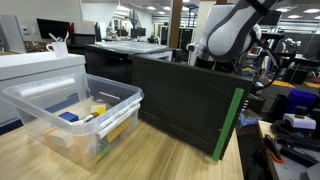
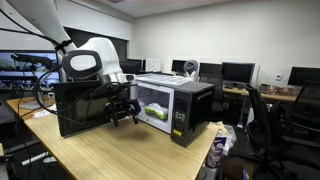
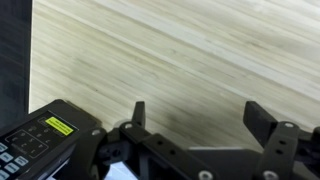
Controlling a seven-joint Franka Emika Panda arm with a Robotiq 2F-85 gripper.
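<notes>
- Two jaws of the gripper (image 3: 194, 112) stand wide and hold nothing, low above the wooden surface (image 3: 180, 50); this looks like a ready pose.
- Just beside one jaw sits a black keypad device (image 3: 45, 140) with a yellow label, which an exterior view also shows plainly.
- In an exterior view the gripper hangs just beside the upright black panel (image 2: 82, 108), with an open microwave beyond.
- In an exterior view the black panel (image 1: 185, 100) hides the gripper, yet the clear bin's blue and yellow contents show, likely gathered there for tidiness.
</notes>
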